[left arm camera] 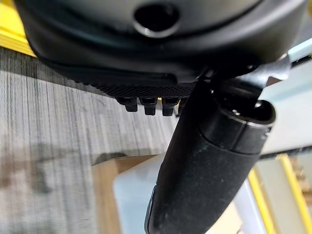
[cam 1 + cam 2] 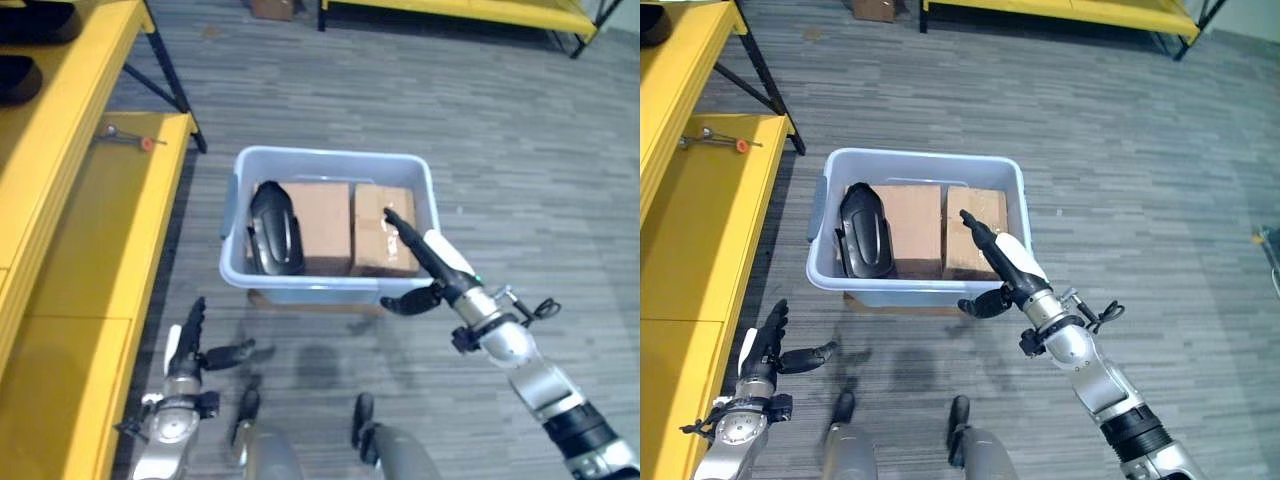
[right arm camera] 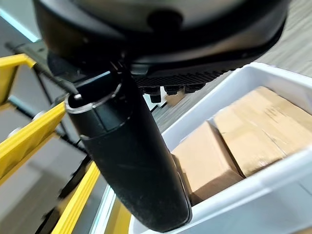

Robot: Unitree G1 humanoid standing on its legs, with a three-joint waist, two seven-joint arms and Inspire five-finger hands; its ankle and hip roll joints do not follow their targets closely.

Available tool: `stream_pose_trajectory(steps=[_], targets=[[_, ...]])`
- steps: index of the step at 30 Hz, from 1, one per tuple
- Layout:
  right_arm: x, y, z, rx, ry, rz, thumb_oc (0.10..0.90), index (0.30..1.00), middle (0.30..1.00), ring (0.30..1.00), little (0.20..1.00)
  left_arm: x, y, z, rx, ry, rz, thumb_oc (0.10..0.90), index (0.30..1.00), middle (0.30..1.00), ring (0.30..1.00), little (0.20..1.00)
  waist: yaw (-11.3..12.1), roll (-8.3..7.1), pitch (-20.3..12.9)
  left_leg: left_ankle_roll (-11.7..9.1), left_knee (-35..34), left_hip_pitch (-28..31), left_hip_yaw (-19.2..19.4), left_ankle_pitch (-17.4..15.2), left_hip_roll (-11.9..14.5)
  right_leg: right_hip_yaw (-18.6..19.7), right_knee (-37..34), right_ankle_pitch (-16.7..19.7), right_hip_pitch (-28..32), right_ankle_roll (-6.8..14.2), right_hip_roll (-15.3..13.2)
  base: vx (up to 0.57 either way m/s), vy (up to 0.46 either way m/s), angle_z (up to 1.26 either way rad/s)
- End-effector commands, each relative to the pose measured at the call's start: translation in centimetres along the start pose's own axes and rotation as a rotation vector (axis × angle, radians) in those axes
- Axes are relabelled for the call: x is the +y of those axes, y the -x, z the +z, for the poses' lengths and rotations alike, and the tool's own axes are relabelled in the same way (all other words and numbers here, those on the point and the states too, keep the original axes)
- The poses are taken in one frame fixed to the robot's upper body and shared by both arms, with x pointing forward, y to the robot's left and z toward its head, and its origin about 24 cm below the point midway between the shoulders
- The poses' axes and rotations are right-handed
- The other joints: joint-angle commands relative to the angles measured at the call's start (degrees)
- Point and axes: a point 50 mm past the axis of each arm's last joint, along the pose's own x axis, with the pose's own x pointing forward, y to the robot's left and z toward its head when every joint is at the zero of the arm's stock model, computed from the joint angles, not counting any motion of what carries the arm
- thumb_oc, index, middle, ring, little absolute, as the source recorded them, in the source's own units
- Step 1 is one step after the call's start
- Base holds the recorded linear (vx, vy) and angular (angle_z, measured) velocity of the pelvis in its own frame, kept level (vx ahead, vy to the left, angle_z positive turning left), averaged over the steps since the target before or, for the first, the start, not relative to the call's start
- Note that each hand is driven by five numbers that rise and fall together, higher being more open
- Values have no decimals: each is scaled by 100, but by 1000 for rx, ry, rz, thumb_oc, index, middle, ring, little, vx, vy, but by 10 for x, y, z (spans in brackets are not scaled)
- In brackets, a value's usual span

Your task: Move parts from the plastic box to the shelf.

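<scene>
A pale blue plastic box [image 2: 330, 157] stands on a cardboard carton in the middle. In it lie a black curved part [image 2: 275, 228] at the left and two cardboard boxes [image 2: 325, 222] [image 2: 385, 232] beside it. My right hand [image 2: 445, 265] reaches over the box's near right rim. It is open, with straight fingers above the right cardboard box and the thumb [image 3: 131, 161] spread outside the wall. The yellow shelf [image 2: 100, 230] runs along the left. My left hand [image 2: 188, 348] hangs low beside it, open, fingers straight, holding nothing.
A small tool with an orange tip [image 2: 127, 137] lies on the shelf's lower board. Black items [image 2: 30, 20] sit on its upper board. A second yellow rack [image 2: 450, 10] and a brown carton [image 2: 275, 8] stand at the back. A cardboard [image 2: 310, 300] carton stands under the box.
</scene>
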Motion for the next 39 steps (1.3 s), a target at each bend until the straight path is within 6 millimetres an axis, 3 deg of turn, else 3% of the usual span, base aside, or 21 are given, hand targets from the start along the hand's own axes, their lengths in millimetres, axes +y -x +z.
stream_pose_trajectory(steps=[1, 5, 11, 19, 25, 29, 32, 35, 39], targets=[[-31, -5, 35, -202, 39, -99, 900, 1000, 1000, 1000, 1000, 21, -3, 41, -218, -20, 57, 900, 1000, 1000, 1000, 1000, 186, 83, -225, -111, -986, 574, 116, 1122, 138, -129, -121, -159, 385, 470, -95, 66, 330, -13], [-31, -1, 30, -176, 38, -113, 900, 1000, 1000, 1000, 1000, 22, -5, 47, -244, -46, 44, 900, 1000, 1000, 1000, 1000, 109, 89, -258, -124, -1187, 664, 333, 1057, 97, -177, -313, -61, 401, 583, -264, 38, 151, 0], [-32, -4, 38, -205, 54, -116, 900, 1000, 1000, 1000, 1000, 26, -2, 41, -219, -61, 51, 900, 1000, 1000, 1000, 1000, 113, 11, -296, -106, -1303, 708, 460, 946, 40, -221, -670, 169, 488, 704, -376, 39, 83, -4], [-47, -15, 70, -342, 124, -153, 900, 1000, 1000, 1000, 1000, 24, 2, 37, -205, -54, 31, 900, 1000, 1000, 1000, 1000, 151, -56, -116, -89, -1314, 593, 553, 884, -46, -202, -788, 375, 352, 810, -516, -10, 33, -9], [-89, -34, 122, -519, 341, -247, 900, 1000, 1000, 1000, 1000, 25, 4, 43, -231, -70, -1, 900, 1000, 1000, 1000, 1000, 328, -138, 183, -101, -1283, 336, 456, 921, -73, -287, -751, 430, 186, 809, -581, -24, -6, 2], [-122, -49, 165, -589, 652, -278, 900, 1000, 1000, 1000, 1000, 34, 4, 53, -266, -87, 4, 900, 1000, 1000, 1000, 1000, 547, -176, 409, -138, -1258, 114, 313, 1009, -73, -418, -733, 482, 87, 805, -627, -27, -21, 8], [-131, -53, 182, -614, 758, -298, 900, 1000, 1000, 1000, 1000, 37, 3, 56, -276, -84, 24, 900, 1000, 1000, 1000, 1000, 593, -173, 514, -166, -1274, 19, 247, 1068, -65, -506, -733, 485, 65, 796, -651, -8, -25, 17], [-141, -53, 214, -651, 1020, -288, 900, 1000, 1000, 1000, 1000, 47, 2, 62, -299, -92, 59, 900, 1000, 1000, 1000, 1000, 748, -209, 675, -224, -1309, -222, 48, 1191, -44, -710, -694, 477, -6, 775, -711, 10, -44, 33], [-147, -53, 227, -640, 1200, -267, 900, 1000, 1000, 1000, 1000, 53, 2, 63, -303, -86, 86, 900, 1000, 1000, 1000, 1000, 866, -263, 761, -268, -1330, -437, -141, 1271, -28, -905, -673, 439, -26, 772, -745, 41, -50, 42]])
